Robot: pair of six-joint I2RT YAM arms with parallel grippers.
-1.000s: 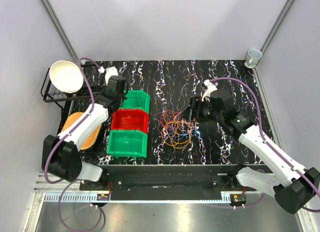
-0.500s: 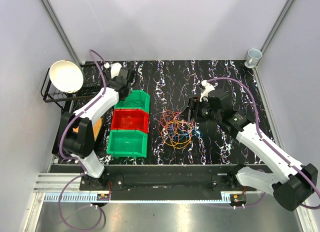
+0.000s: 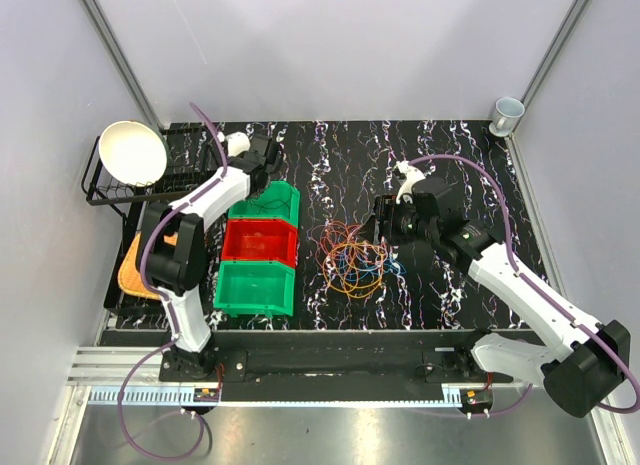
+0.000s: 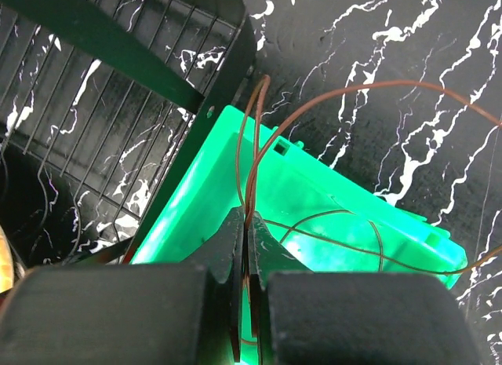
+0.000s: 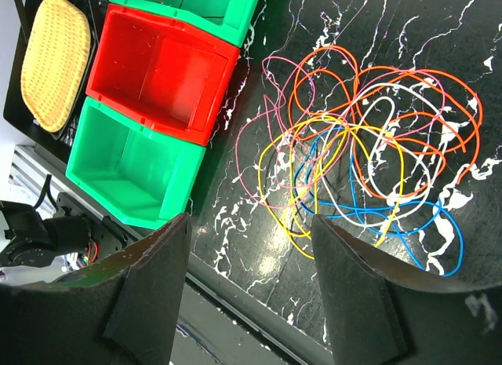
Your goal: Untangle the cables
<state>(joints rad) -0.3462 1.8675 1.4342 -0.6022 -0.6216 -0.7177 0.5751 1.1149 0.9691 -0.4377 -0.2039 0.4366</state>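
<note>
The cables (image 3: 352, 255) lie in a loose tangle of orange, yellow, blue, pink and white loops on the black marbled table, just right of the bins. In the right wrist view the cables (image 5: 369, 169) spread above and to the right of my right gripper (image 5: 251, 224), which hangs open above the table with nothing between its fingers. From above, the right gripper (image 3: 385, 223) is at the tangle's right edge. My left gripper (image 3: 268, 160) is shut on a thin brown cable (image 4: 259, 129) over the far green bin (image 4: 196, 200). This cable loops out over the table.
Three bins stand in a row left of the tangle: far green bin (image 3: 290, 190), red bin (image 3: 260, 243), near green bin (image 3: 255, 288). A black wire rack (image 3: 120, 185) with a white bowl (image 3: 133, 152) and a woven pad (image 3: 135, 265) fills the left side. A cup (image 3: 507, 112) is at the far right corner.
The left arm has lowered its gripper over the far green bin. The right gripper has edged slightly left.
</note>
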